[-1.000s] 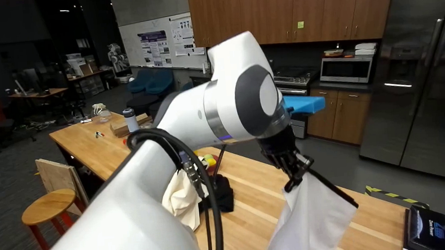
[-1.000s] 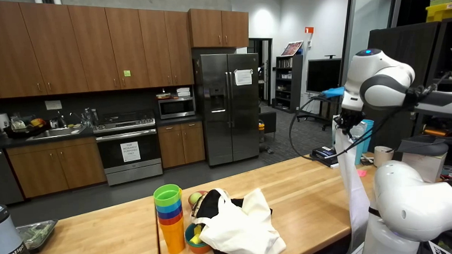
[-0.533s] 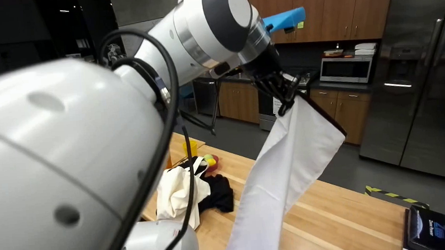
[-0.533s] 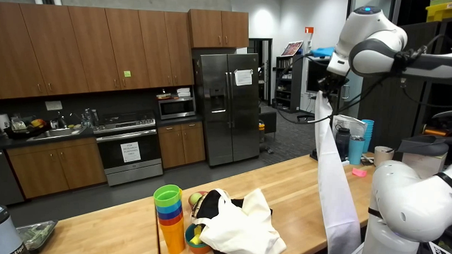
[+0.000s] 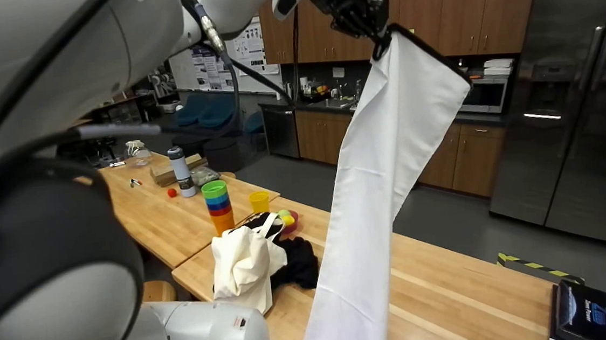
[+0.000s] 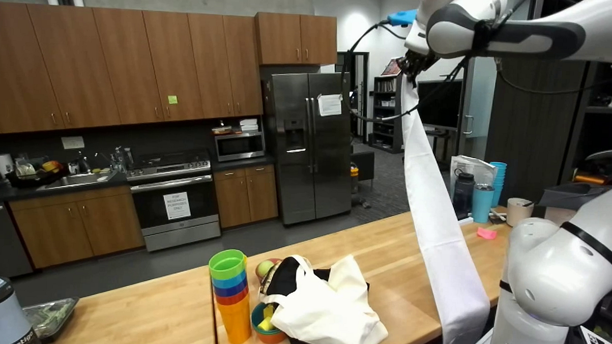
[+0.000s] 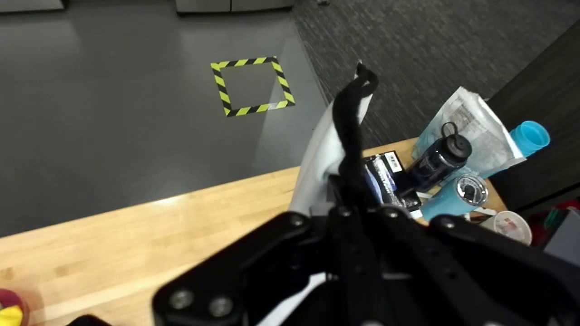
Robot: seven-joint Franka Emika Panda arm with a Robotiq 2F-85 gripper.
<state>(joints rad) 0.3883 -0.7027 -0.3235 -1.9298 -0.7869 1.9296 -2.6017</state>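
I see the gripper [image 5: 384, 42] clenched on a long, black-edged white cloth [image 5: 364, 187], grasping it at the top. The cloth hangs down from high above the wooden table [image 5: 454, 298] to near the robot's base [image 6: 527, 322]; I cannot see its lowest end. On this table a cream tote bag [image 6: 331, 313] lies, and stacked colourful cups [image 6: 233, 317] stand upright near to it.

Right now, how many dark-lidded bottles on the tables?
2: a light blue bottle behind the stacked cups in an exterior view, a dark bottle beside the blue tumbler. Others may be hidden.
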